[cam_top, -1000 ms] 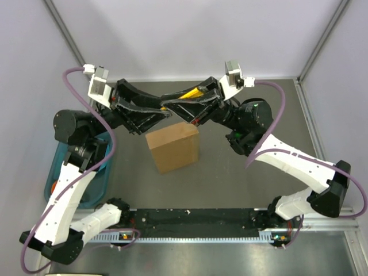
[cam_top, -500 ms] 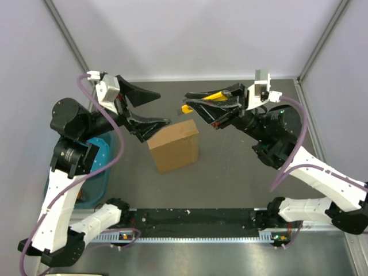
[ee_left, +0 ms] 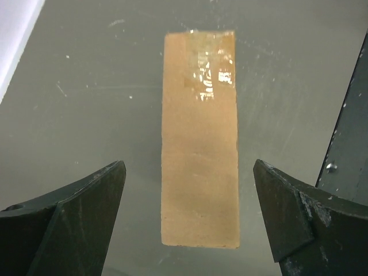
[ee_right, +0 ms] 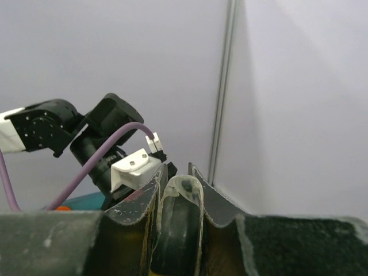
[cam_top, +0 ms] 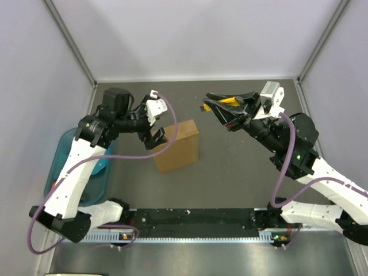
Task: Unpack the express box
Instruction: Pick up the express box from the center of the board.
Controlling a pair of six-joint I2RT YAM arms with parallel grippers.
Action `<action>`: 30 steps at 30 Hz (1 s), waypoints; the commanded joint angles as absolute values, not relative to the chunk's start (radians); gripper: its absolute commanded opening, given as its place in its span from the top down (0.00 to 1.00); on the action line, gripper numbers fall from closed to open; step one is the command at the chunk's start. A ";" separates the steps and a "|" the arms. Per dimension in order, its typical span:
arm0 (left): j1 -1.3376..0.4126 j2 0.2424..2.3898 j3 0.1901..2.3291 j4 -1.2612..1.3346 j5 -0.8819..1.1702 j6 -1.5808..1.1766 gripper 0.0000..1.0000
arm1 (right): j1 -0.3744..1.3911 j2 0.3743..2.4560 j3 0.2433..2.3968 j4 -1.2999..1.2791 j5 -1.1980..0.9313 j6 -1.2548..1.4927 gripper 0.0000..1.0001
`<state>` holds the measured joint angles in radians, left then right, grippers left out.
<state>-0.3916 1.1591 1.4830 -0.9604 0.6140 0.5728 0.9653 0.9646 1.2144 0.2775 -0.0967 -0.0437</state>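
Note:
The express box, plain brown cardboard, stands on edge in the middle of the grey table. In the left wrist view its narrow top face shows clear tape at the far end. My left gripper is open and empty above the box's left end. Its fingers straddle the box with gaps on both sides in the left wrist view. My right gripper is raised to the box's right, shut on the yellow utility knife. The knife's dark end sits between its fingers.
A teal bin lies at the left edge of the table. A black rail runs along the front between the arm bases. Grey walls close the back and sides. The left arm shows in the right wrist view.
The two grippers, together over the box a second ago, have parted. The left one let go, opened and swung down over the box. The right one carried the knife to the right.

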 commanded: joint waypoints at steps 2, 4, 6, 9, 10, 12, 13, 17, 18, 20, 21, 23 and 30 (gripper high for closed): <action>-0.420 1.157 1.513 -1.035 0.534 0.650 0.01 | 0.957 0.946 1.201 0.256 -0.066 -0.080 1.00; -0.428 1.158 1.509 -1.037 0.537 0.647 0.01 | 0.957 0.943 1.200 0.250 -0.064 -0.078 1.00; -0.433 1.155 1.509 -1.045 0.555 0.638 0.01 | 0.957 0.940 1.197 0.250 -0.063 -0.078 1.00; -0.446 1.157 1.490 -1.054 0.561 0.634 0.01 | 0.957 0.939 1.195 0.252 -0.058 -0.078 1.00; -0.449 1.154 1.464 -1.040 0.560 0.632 0.01 | 0.957 0.940 1.195 0.253 -0.058 -0.077 1.00; -0.451 1.146 1.433 -1.019 0.552 0.626 0.01 | 0.957 0.939 1.195 0.253 -0.060 -0.077 1.00; -0.453 1.143 1.407 -0.991 0.551 0.626 0.01 | 0.957 0.936 1.195 0.253 -0.061 -0.074 1.00; -0.454 1.152 1.387 -0.916 0.529 0.611 0.01 | 0.957 0.931 1.197 0.250 -0.072 -0.064 1.00; -0.454 1.157 1.390 -0.907 0.525 0.611 0.01 | 0.956 0.930 1.197 0.244 -0.075 -0.064 1.00; -0.454 1.170 1.410 -0.902 0.518 0.607 0.01 | 0.957 0.923 1.195 0.239 -0.077 -0.060 1.00; -0.454 1.175 1.416 -0.902 0.520 0.607 0.01 | 0.957 0.922 1.195 0.235 -0.078 -0.060 1.00; -0.459 1.186 1.420 -0.910 0.523 0.609 0.01 | 0.957 0.920 1.193 0.232 -0.078 -0.057 1.00; -0.499 1.235 1.361 -0.983 0.546 0.647 0.01 | 0.957 0.923 1.203 0.213 -0.058 -0.063 1.00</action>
<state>-0.4789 1.2129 1.3857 -0.9619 0.5259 0.6224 0.9653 0.9352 1.1912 0.2157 -0.0723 -0.0673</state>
